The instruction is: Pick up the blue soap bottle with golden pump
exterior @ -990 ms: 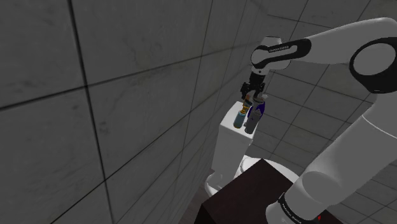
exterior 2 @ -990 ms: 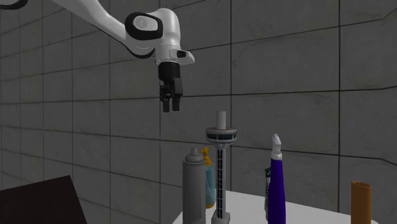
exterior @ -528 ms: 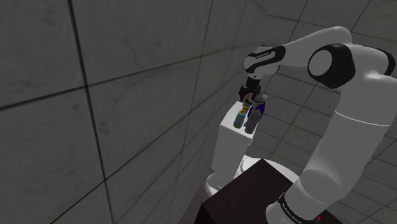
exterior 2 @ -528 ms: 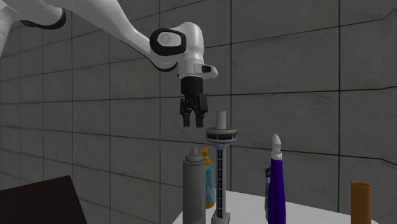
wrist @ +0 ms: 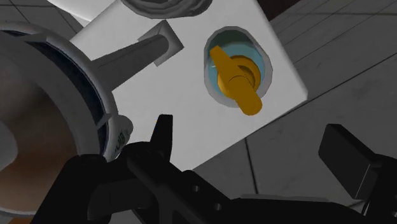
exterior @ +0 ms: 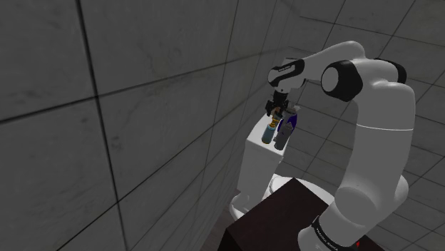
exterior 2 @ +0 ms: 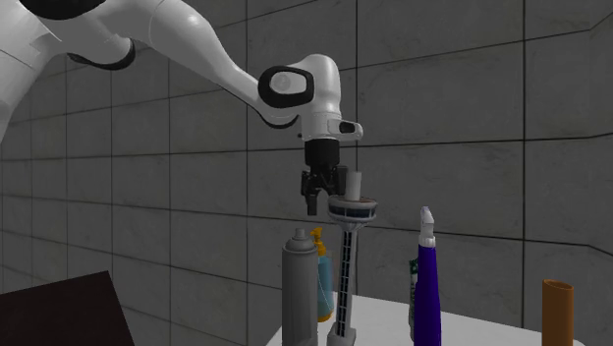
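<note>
- Shoulder view: my gripper [exterior: 278, 108] hovers just above the blue soap bottle [exterior: 269, 133], which stands on the white tank [exterior: 257, 155] by the wall.
- Second exterior view: a grey canister [exterior 2: 298, 290] and a tower model [exterior 2: 344, 280] crowd the bottle, so I'd descend straight and narrow.
- Wrist view: the fingers [wrist: 162, 137] are spread and empty. The golden pump [wrist: 238, 86] sits ahead of the gap, so I'd centre over it first and then clasp the body below.

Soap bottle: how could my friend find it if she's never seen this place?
Find the white toilet tank against the grey tiled wall; several bottles stand on top. The pale blue soap bottle stands close to a plain grey can and a tall white tower-shaped model. It alone has a golden-yellow pump.
</note>
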You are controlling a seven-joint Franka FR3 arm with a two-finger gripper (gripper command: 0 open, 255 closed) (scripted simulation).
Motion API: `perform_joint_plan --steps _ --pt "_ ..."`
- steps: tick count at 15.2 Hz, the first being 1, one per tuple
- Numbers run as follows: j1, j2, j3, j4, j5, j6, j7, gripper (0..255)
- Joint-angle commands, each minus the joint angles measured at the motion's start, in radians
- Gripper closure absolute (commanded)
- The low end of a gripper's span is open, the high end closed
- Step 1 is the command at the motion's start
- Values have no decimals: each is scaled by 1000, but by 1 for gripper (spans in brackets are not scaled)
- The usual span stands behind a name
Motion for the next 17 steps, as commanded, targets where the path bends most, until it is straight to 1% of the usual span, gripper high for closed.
perform_joint_plan --steps 1,4,6,7,15,16,17 --pt "-4 21 3 -18 7 23 -3 0" --pt "-9 44 10 -35 17 61 -6 0" --pt "-9 44 11 -35 16 61 -6 0" --pt "-8 45 11 -27 16 55 -3 255" --pt "-11 51 12 -20 18 54 -5 255" --pt "-9 43 11 -35 16 61 -6 255" --pt "-8 37 9 -31 13 51 -5 255"
